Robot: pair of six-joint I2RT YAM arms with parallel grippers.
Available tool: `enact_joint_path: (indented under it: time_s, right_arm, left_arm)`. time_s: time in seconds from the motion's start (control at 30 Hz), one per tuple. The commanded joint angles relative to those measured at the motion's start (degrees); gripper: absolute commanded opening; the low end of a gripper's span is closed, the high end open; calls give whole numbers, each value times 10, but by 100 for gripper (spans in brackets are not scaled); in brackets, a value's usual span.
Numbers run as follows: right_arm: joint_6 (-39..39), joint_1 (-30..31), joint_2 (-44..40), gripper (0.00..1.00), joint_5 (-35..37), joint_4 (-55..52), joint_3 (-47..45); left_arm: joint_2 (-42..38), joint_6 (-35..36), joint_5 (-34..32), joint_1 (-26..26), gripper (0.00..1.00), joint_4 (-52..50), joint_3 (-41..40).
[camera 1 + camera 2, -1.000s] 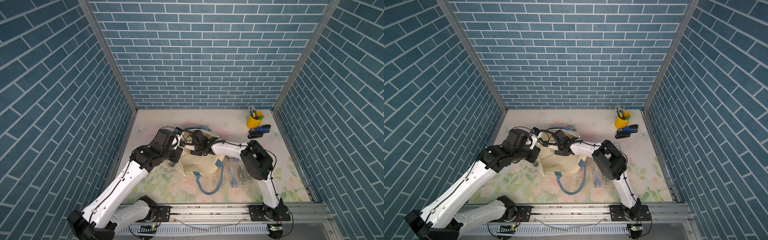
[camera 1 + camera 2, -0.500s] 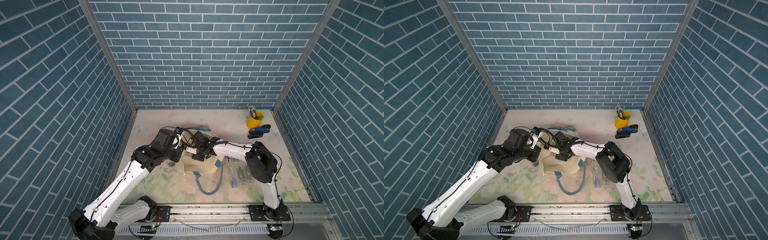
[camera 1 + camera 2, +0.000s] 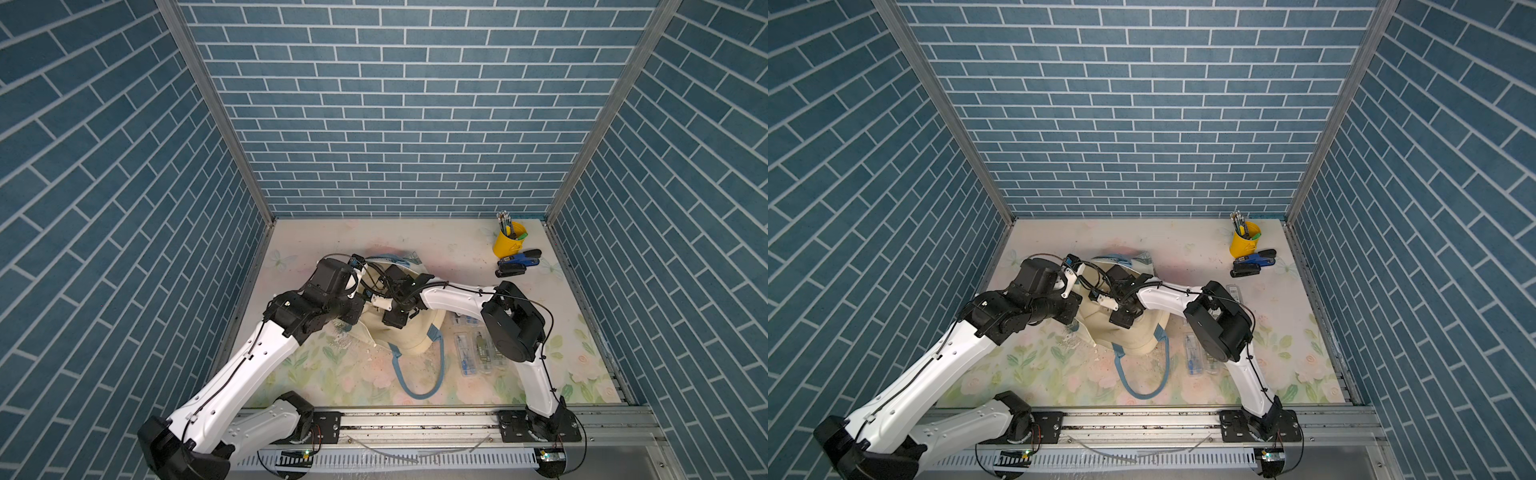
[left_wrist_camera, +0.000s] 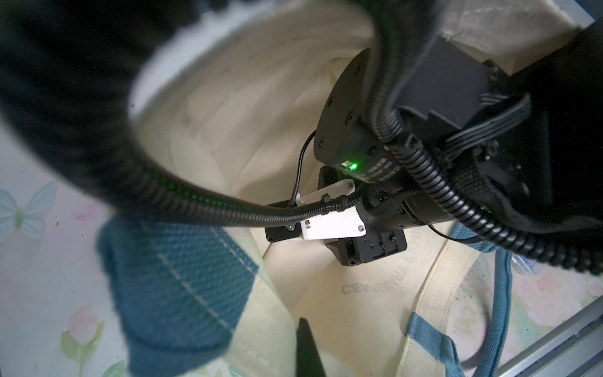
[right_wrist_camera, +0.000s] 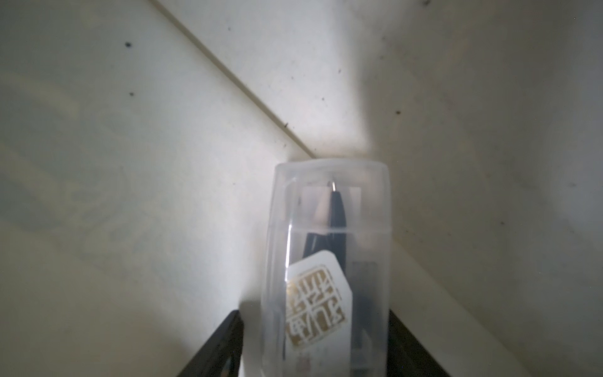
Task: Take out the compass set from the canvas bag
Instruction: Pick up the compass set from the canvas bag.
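Note:
The cream canvas bag (image 3: 409,345) (image 3: 1133,338) lies mid-table, with blue trim toward the back wall. My left gripper (image 4: 306,342) (image 3: 352,328) is shut on the bag's rim and holds the mouth up. My right arm reaches into that mouth. Inside the bag (image 5: 146,147), the compass set (image 5: 326,261), a clear plastic case with a gold-stamped label, stands between the fingers of my right gripper (image 5: 314,315). One finger lies against the case. The other finger (image 5: 233,326) stands a little off it, so the jaws are open around it.
Two clear cases (image 3: 478,353) lie on the floral table right of the bag, under my right elbow. A blue strap handle (image 3: 419,374) loops toward the front rail. A yellow pen cup (image 3: 509,241) and a blue-black stapler (image 3: 517,266) sit at the back right corner.
My right wrist has moved toward the front, further into the bag. The left arm keeps its hold on the rim.

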Motion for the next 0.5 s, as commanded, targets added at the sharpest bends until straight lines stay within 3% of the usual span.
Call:
enact_joint_path:
  time_s: [0.0,0.47]
  right_arm:
    - [29,4,23,63,-20,-64,14]
    - [73,9,-68,52,-8,-90,-51]
  left_arm:
    - [-6,4,17,-4,0,20,-5]
    - [-12,3,3,-5,0,15,-5]
